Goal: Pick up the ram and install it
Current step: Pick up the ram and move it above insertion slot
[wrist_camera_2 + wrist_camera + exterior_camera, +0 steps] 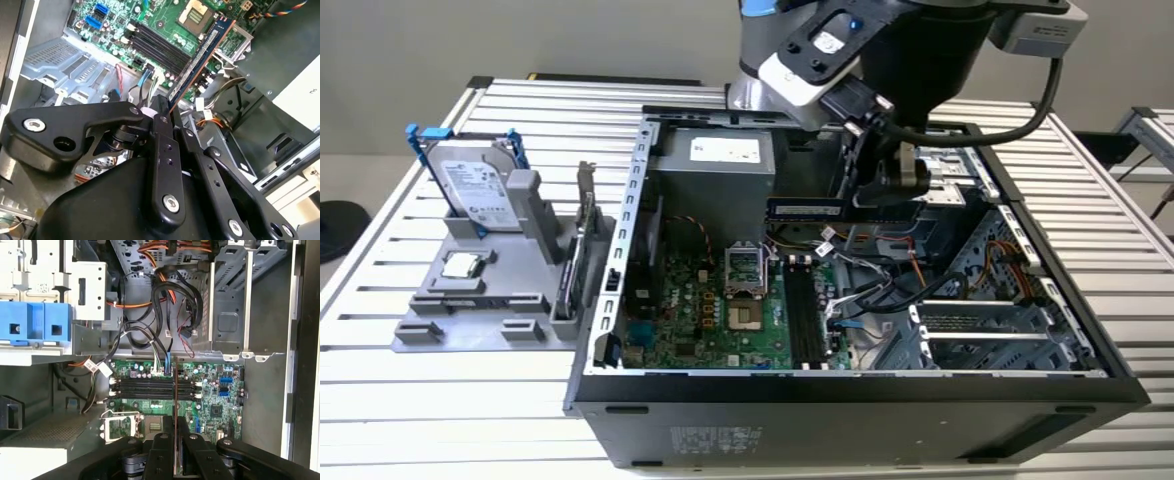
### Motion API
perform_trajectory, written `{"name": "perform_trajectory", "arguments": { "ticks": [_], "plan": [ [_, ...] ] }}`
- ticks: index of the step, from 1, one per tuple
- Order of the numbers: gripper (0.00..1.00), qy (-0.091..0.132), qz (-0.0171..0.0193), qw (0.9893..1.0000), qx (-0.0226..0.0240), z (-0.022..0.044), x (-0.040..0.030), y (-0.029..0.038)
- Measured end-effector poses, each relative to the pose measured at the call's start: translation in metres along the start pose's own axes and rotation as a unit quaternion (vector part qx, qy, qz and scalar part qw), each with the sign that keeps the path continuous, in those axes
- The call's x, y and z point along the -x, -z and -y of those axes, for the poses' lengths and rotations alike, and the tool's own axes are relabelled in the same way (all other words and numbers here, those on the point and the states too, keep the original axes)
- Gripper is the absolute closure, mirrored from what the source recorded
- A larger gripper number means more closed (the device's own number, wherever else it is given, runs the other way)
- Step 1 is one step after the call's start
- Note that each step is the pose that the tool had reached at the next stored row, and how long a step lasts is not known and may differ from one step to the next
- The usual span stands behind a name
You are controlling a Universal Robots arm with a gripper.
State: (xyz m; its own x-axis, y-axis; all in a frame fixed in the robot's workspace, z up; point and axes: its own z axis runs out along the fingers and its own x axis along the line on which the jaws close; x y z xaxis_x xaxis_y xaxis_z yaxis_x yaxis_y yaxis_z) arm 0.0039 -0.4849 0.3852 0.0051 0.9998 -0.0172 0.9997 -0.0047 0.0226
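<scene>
Now my pincer (878, 205) grips the ram (814, 208) near its middle, high above the memory slots (803, 320), likely to clear the cables (881, 290).

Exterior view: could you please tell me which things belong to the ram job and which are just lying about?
Job: ram, held by the gripper; motherboard memory slots.
Lying about: hard drive; bracketed card; grey stand.

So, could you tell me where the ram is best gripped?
Pinch the ram across its two broad flat faces, coming from above onto its upper long edge, as the gripper does now. The stick is thin and level, so its lower edge is left free.
</scene>
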Motion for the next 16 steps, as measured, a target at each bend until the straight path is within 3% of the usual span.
{"name": "perform_trajectory", "arguments": {
  "ticks": [16],
  "plan": [
    [1.00, 0.000, 0.0000, 1.0000, 0.0000, -0.0143, -0.0001, -0.0003]
  ]
}}
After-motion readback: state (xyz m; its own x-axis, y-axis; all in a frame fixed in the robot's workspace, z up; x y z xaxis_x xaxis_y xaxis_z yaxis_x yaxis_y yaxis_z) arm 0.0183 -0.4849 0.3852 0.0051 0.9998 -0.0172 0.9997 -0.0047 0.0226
